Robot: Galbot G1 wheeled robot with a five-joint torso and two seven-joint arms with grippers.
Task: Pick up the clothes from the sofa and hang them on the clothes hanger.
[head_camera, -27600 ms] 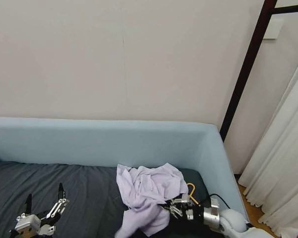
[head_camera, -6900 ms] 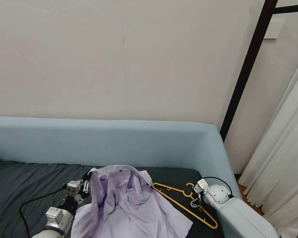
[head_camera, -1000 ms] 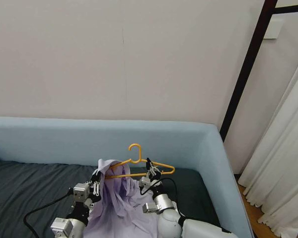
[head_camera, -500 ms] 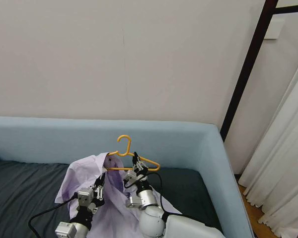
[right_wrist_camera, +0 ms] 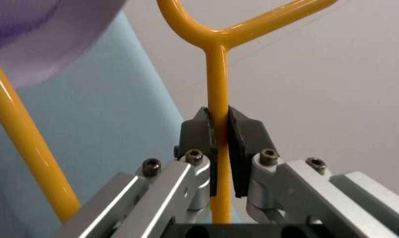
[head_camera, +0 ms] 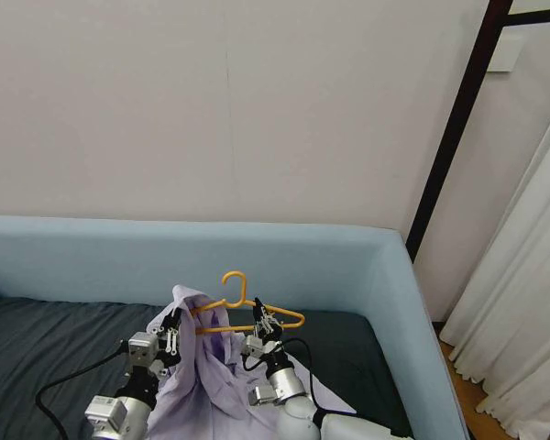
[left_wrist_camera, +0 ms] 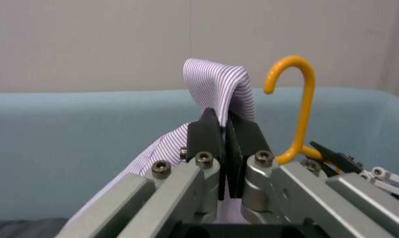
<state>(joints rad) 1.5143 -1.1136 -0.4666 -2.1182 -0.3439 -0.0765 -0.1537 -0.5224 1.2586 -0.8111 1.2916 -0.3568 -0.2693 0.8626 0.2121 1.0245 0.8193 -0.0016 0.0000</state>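
You are in the middle of dressing the hanger, not yet hanging anything up. Your left hand (left_wrist_camera: 224, 134) is clamped shut on a fold of the striped lilac shirt (head_camera: 206, 371) near its top edge and holds it up above the dark seat of the sofa (head_camera: 257, 258). The rest of the cloth trails down onto the cushion between your two arms. Your right hand (right_wrist_camera: 218, 133) is closed tight on the right arm of the yellow hanger (head_camera: 289, 317), just beside the hook, and holds it upright close beside the left hand. In the head view the hanger's left arm seems to run in under the raised fold, while its right arm sticks out bare. I judge the next move calls for working that bare arm into the other shoulder. Keep the left hand's pinch firm so the fabric doesn't slip off the end already seated, and keep the hanger from twisting in the right hand. Half a second ago the hanger stood a little higher and further left, and the shirt billowed wide towards your left. Now the cloth has gathered into a narrower drape and the hanger sits lower. About seven seconds ago the hanger lay flat on the seat.
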